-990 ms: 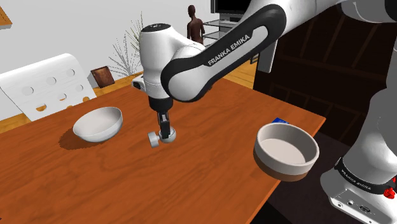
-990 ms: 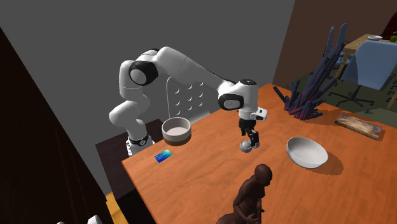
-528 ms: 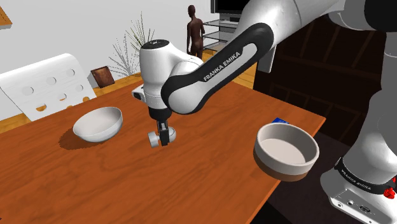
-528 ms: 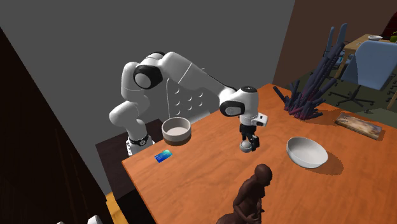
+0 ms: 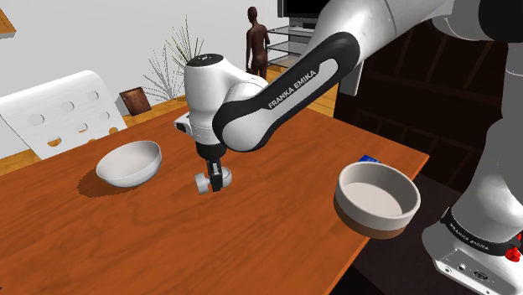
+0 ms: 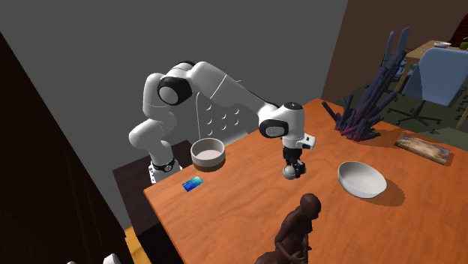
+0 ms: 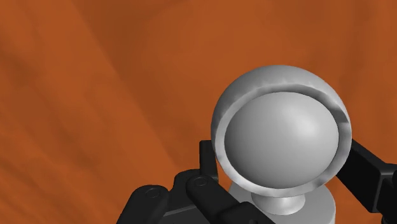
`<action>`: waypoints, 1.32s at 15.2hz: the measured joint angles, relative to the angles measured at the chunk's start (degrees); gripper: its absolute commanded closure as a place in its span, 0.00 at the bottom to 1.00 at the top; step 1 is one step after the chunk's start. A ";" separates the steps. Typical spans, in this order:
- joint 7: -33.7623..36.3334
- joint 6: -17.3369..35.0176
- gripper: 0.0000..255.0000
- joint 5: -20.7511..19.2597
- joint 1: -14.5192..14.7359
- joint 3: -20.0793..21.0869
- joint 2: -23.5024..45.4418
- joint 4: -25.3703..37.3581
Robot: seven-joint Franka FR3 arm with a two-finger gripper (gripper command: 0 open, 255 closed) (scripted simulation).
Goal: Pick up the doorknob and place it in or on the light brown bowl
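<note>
We see the gripper clenched on the doorknob, which lies on its side; in the shoulder view the light brown bowl sits at its three o'clock.

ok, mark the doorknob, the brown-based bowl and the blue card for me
doorknob (image 7: 280, 137), wrist view, on its rounded grey head.
brown-based bowl (image 5: 377, 225), shoulder view, on its front outer wall.
blue card (image 6: 193, 184), second exterior view, on its flat top face.
</note>
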 measured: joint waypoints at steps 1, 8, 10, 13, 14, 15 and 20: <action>0.00 -0.01 1.00 0.00 0.00 0.00 0.00 0.00; -0.01 -0.02 1.00 0.01 -0.01 0.00 0.00 -0.01; -0.07 -0.27 1.00 0.10 -0.05 0.04 -0.22 0.02; -0.42 -1.79 1.00 0.56 -0.23 0.26 -1.22 0.60; -0.55 -2.53 1.00 0.72 -0.26 0.33 -1.46 1.13; -0.61 -3.13 1.00 0.83 -0.25 0.39 -1.63 1.57; -1.23 -6.24 1.00 1.67 -0.53 0.73 -3.45 2.95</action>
